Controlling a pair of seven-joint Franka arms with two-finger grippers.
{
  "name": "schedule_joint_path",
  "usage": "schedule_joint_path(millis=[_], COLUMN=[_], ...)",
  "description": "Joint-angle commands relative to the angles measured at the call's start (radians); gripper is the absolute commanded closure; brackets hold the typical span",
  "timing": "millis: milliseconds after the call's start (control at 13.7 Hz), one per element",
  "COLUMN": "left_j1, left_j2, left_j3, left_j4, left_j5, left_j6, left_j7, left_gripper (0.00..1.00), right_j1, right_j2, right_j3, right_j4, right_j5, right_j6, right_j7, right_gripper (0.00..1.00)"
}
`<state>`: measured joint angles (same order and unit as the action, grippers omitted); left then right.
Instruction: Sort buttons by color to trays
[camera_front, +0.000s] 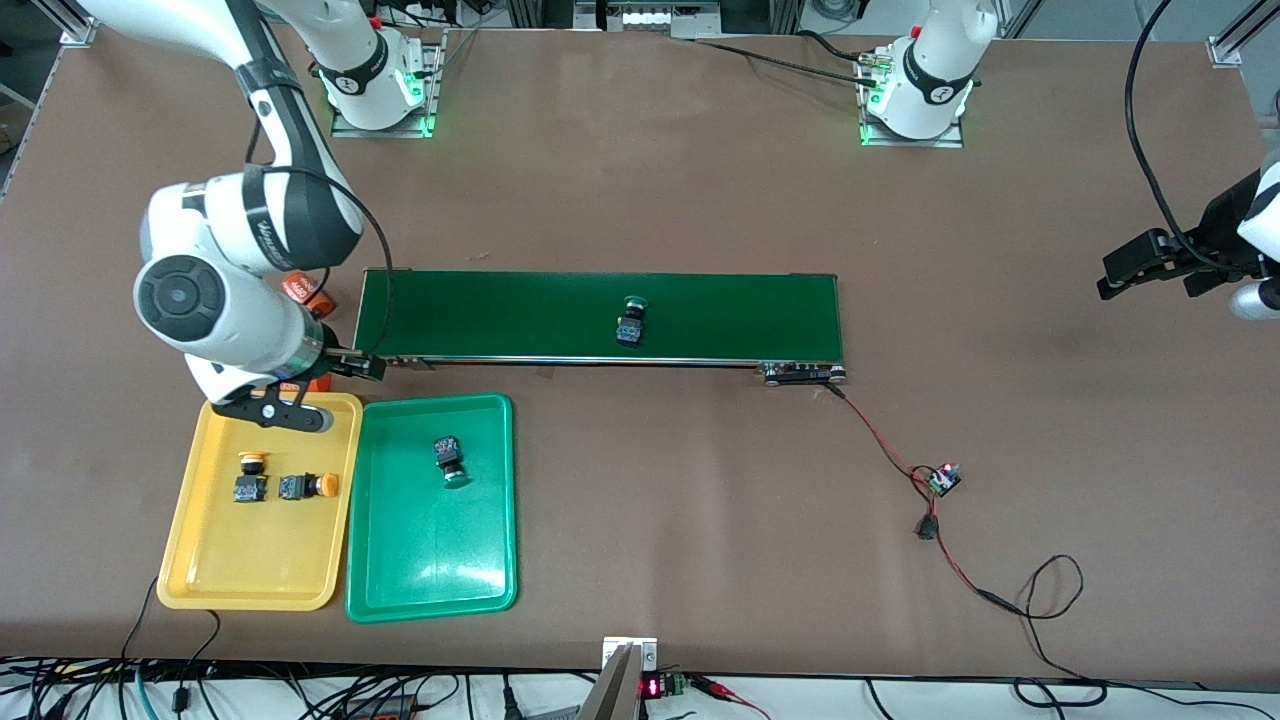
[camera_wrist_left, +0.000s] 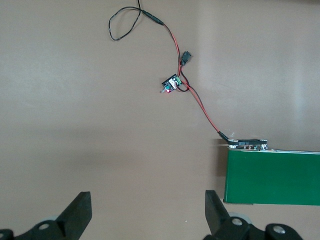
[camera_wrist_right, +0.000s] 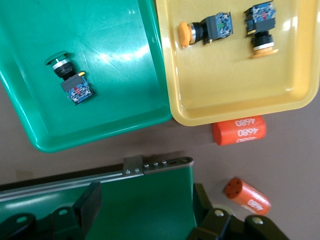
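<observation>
One green-capped button (camera_front: 632, 322) lies on its side in the middle of the dark-green belt (camera_front: 520, 315). Another green button (camera_front: 450, 457) (camera_wrist_right: 70, 80) rests in the green tray (camera_front: 495, 585) (camera_wrist_right: 30, 125). Two yellow-capped buttons (camera_front: 251, 477) (camera_front: 308, 486) (camera_wrist_right: 205, 29) (camera_wrist_right: 261, 27) lie in the yellow tray (camera_front: 200, 570) (camera_wrist_right: 240, 115). My right gripper (camera_front: 360, 366) (camera_wrist_right: 146, 205) hangs open and holds nothing over the belt's end beside the trays. My left gripper (camera_front: 1125, 272) (camera_wrist_left: 148, 210) waits open over bare table past the belt's other end.
Two orange cylinders with white print (camera_wrist_right: 239, 130) (camera_wrist_right: 246, 196) lie on the table between the yellow tray and the belt's end. A small circuit board (camera_front: 943, 478) (camera_wrist_left: 171, 85) with red and black wires sits near the belt's motor end (camera_front: 805, 373).
</observation>
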<state>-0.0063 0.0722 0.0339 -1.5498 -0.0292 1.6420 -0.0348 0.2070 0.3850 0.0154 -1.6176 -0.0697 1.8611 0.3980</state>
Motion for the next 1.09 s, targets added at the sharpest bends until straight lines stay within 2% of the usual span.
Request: schedule_joint_path(millis=[0, 73, 219, 730, 876, 1022], left_j1=[0.005, 0.005, 0.005, 0.015, 0.019, 0.019], left_j2=[-0.006, -0.006, -0.006, -0.005, -0.005, -0.005], left_j3=[0.001, 0.001, 0.001, 0.001, 0.001, 0.001], left_j4=[-0.004, -0.004, -0.004, -0.004, -0.004, -0.004], left_j5=[-0.024, -0.026, -0.024, -0.052, -0.052, -0.051], left_j6=[0.005, 0.005, 0.005, 0.005, 0.005, 0.005], left_j7=[0.009, 0.009, 0.009, 0.009, 0.009, 0.010], left_gripper=[0.00, 0.00, 0.00, 0.00, 0.00, 0.00], right_j1=[-0.029, -0.040, -0.057, -0.069, -0.115, -0.116], right_j2=[-0.043, -0.052, -0.072, -0.090, -0.098, -0.101], right_j3=[0.008, 0.009, 0.018, 0.031, 0.073, 0.081], right_j4=[0.016, 0.016, 0.015, 0.013, 0.010, 0.010], right_j5=[0.015, 0.016, 0.040, 0.073, 0.132, 0.136], right_j6=[-0.048, -0.054, -0.054, -0.049, -0.054, -0.054], right_j7=[-0.083, -0.102, -0.139, -0.128, -0.119, -0.070], right_gripper=[0.17, 0.09, 0.00, 0.00, 0.00, 0.00])
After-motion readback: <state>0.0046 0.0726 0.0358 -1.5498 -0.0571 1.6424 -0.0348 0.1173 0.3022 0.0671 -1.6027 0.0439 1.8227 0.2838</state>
